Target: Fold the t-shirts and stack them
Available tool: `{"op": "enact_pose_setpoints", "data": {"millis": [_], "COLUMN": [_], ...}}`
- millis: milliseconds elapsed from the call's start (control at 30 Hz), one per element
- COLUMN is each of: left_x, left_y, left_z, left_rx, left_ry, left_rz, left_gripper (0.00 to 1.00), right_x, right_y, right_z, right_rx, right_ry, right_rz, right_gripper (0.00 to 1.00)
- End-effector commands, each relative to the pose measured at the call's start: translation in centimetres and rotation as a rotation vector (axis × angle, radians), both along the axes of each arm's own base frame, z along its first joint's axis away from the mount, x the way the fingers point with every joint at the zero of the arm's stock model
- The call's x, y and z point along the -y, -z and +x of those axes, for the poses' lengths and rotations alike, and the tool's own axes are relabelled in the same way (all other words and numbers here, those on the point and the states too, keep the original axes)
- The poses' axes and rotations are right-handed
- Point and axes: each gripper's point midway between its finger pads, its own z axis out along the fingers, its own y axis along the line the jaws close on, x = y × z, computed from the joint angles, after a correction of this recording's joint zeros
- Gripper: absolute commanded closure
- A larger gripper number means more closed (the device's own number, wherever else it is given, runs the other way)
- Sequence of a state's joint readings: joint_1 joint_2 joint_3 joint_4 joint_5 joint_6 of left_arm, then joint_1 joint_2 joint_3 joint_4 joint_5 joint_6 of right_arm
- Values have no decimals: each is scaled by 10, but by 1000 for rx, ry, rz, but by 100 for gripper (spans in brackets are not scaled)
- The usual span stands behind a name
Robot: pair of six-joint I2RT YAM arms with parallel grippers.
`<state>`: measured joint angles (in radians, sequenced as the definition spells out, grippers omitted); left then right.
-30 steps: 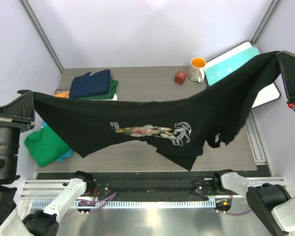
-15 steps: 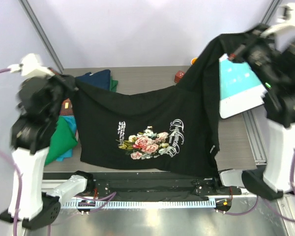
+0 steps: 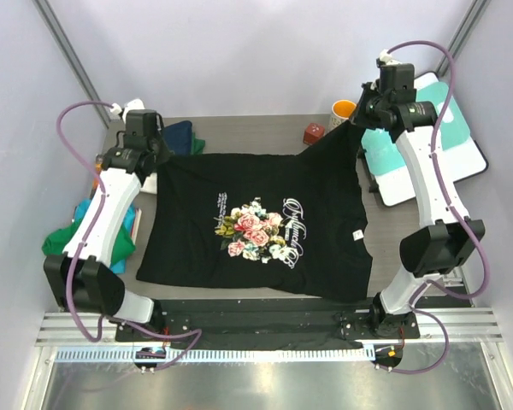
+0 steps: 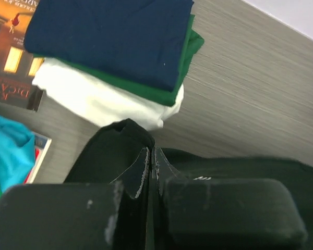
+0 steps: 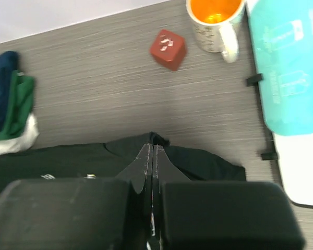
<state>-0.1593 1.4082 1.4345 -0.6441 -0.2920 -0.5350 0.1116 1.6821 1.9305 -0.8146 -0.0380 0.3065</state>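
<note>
Top external | I am pinching my left gripper on the black rose-print t-shirt at its far-left corner, right gripper on its far-right corner | it is lying spread print-up across the table.

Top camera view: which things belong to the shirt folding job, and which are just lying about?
Job: black rose-print t-shirt, folded stack with navy on top, loose green t-shirt, teal t-shirt.
Lying about: orange mug, red cube, teal-and-white board, book.
</note>
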Motion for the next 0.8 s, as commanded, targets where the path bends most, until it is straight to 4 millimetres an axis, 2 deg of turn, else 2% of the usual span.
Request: {"op": "enact_pose_setpoints", "data": {"millis": [0, 33, 67, 100, 133, 167, 233, 267, 333, 400, 567, 600, 633, 667, 767], "left_x": [-7, -7, -6, -7, -7, -8, -8, -9, -10, -13, -20, -25, -26, -29, -38], "left_y": [-12, -5, -6, 10, 16, 15, 37, 36, 53, 55, 85, 90, 84, 98, 98], "left_z": [49, 56, 64, 76, 82, 89, 102, 108, 115, 122, 141, 140, 146, 146, 152], "left_rx": [82, 65, 70, 40, 28, 29, -25, -25, -62, -67, -148, -174, -161, -201, -219], "left_ry": [-10, -2, 7, 8, 16, 17, 20, 13, 3, -16, -56, -74, -83, -89, -118], "left_rz": [45, 51, 47, 56, 65, 71, 86, 89, 98, 105, 149, 169, 175, 188, 208], "left_gripper": [100, 100, 100, 100, 100, 100, 100, 100, 100, 100, 100, 100, 100, 100, 100], "right_x": [34, 35, 36, 30, 28, 23, 20, 19, 21, 27, 33, 34, 39, 41, 42], "right_y": [-21, -6, -2, 3, 6, 26, 36, 56, 61, 75, 86, 89, 90, 91, 94], "right_z": [29, 42, 47, 53, 60, 71, 84, 92, 100, 108, 118, 120, 122, 123, 126], "right_rx": [103, 73, 68, 59, 57, 19, 7, -29, -30, -52, -64, -67, -66, -69, -69], "right_ry": [90, 91, 87, 60, 51, 30, 22, 16, 26, 39, 48, 49, 58, 64, 65], "right_rz": [-64, -59, -49, -33, -27, -16, -6, -8, -23, -35, -24, -24, -25, -20, -21], "right_gripper": [99, 99, 99, 99, 99, 99, 99, 99, 99, 99, 99, 99, 99, 99, 99]}}
